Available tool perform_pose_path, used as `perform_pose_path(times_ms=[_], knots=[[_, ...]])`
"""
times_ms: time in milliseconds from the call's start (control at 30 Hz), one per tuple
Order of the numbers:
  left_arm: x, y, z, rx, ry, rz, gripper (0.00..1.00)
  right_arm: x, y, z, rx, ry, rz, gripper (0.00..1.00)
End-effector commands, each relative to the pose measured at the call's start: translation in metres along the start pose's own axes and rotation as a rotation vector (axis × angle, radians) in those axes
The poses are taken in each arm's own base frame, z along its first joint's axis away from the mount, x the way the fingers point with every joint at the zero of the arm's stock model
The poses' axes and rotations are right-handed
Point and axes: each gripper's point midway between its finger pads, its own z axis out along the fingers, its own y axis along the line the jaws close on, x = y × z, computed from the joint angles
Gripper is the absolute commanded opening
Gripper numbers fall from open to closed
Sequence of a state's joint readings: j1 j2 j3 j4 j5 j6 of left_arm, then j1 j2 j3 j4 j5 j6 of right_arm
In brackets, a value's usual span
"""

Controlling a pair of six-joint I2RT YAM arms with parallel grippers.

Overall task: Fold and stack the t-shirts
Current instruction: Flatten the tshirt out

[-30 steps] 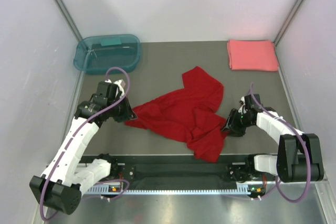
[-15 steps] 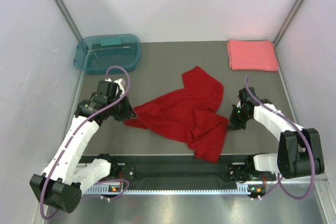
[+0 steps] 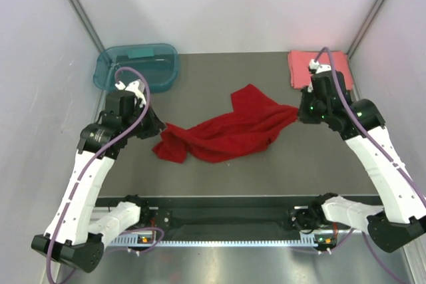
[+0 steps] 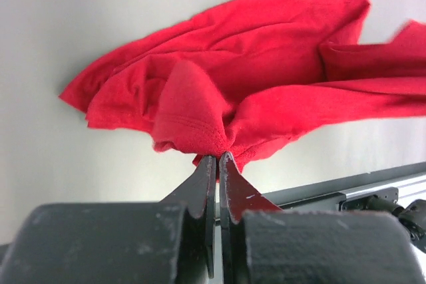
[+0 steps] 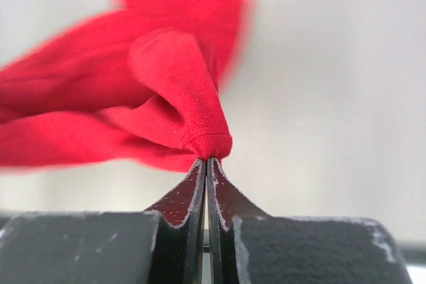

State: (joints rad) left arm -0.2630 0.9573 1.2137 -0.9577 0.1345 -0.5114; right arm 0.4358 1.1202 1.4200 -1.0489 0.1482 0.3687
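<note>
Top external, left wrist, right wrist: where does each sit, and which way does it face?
Top external: above, behind the bases, looking down at table; left arm, right arm show.
Left wrist: on left arm, facing along left tool, shut on red shirt.
Right wrist: on right arm, along right tool, shut on it too.
Shared: the red shirt, in all three.

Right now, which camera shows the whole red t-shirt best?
Top external: the red t-shirt spans end to end between the left gripper and right gripper. Left wrist shows one bunched end; right wrist only a blurred pinched corner.
</note>
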Motion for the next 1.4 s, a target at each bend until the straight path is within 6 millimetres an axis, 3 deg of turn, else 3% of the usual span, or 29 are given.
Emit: perform_pose_path(times_ms=[0,67,133,167,233,267,300,367,400,467,500,567,600,633,700,800,933,1067,1267,1367], knots=[[0.005,0.014,0.003,-0.067,0.025,-0.034,0.0,0.029,-0.078,-0.01,0.375,0.079,-0.03,0.0],[0.013,0.021,0.001,-0.091,0.047,-0.039,0.0,0.027,-0.079,-0.009,0.354,0.067,0.031,0.0],[0.009,0.026,-0.011,-0.116,0.005,-0.024,0.0,0.027,-0.054,-0.006,0.194,0.07,0.076,0.0],[0.004,0.033,-0.018,-0.154,-0.03,-0.02,0.0,0.017,-0.04,-0.005,0.116,0.028,0.077,0.0],[-0.014,0.033,-0.043,-0.168,-0.14,0.003,0.0,0.017,0.006,-0.013,-0.151,0.044,0.07,0.0],[-0.024,0.033,-0.054,-0.176,-0.198,0.007,0.0,0.003,0.032,-0.02,-0.293,-0.013,0.024,0.0],[-0.035,0.028,-0.072,-0.158,-0.278,0.012,0.0,0.002,0.067,-0.048,-0.511,-0.031,-0.026,0.0],[-0.053,0.021,-0.1,-0.132,-0.4,0.013,0.0,-0.011,0.089,-0.078,-0.627,-0.122,-0.046,0.0],[-0.06,0.023,-0.114,-0.143,-0.469,0.003,0.0,-0.019,0.088,-0.086,-0.627,-0.167,-0.039,0.0],[-0.059,0.029,-0.109,-0.167,-0.468,-0.003,0.0,-0.02,0.079,-0.075,-0.561,-0.163,-0.022,0.0],[-0.056,0.031,-0.09,-0.184,-0.404,-0.007,0.0,-0.014,0.061,-0.045,-0.419,-0.115,0.003,0.0],[-0.042,0.031,-0.058,-0.188,-0.264,-0.011,0.0,-0.001,0.03,-0.012,-0.204,-0.03,0.074,0.0],[-0.034,0.025,-0.036,-0.168,-0.16,-0.019,0.0,0.017,0.004,0.011,-0.037,0.074,0.077,0.0],[-0.031,0.023,-0.029,-0.164,-0.12,-0.03,0.0,0.024,-0.008,0.022,0.041,0.123,0.078,0.0],[-0.027,0.024,-0.027,-0.158,-0.12,-0.031,0.0,0.032,-0.009,0.025,0.039,0.141,0.068,0.0],[-0.027,0.028,-0.045,-0.165,-0.183,-0.025,0.0,0.049,-0.003,0.018,-0.026,0.173,0.054,0.0],[-0.008,0.045,-0.051,-0.22,-0.153,-0.026,0.0,0.085,0.009,0.002,-0.153,0.268,0.031,0.0],[0.005,0.049,-0.05,-0.221,-0.139,-0.048,0.0,0.122,0.008,-0.011,-0.183,0.36,0.051,0.0],[0.001,0.051,-0.05,-0.238,-0.147,-0.045,0.0,0.114,0.019,-0.033,-0.248,0.347,0.08,0.0],[-0.002,0.049,-0.038,-0.234,-0.119,-0.03,0.0,0.122,0.02,-0.016,-0.245,0.378,0.093,0.0]])
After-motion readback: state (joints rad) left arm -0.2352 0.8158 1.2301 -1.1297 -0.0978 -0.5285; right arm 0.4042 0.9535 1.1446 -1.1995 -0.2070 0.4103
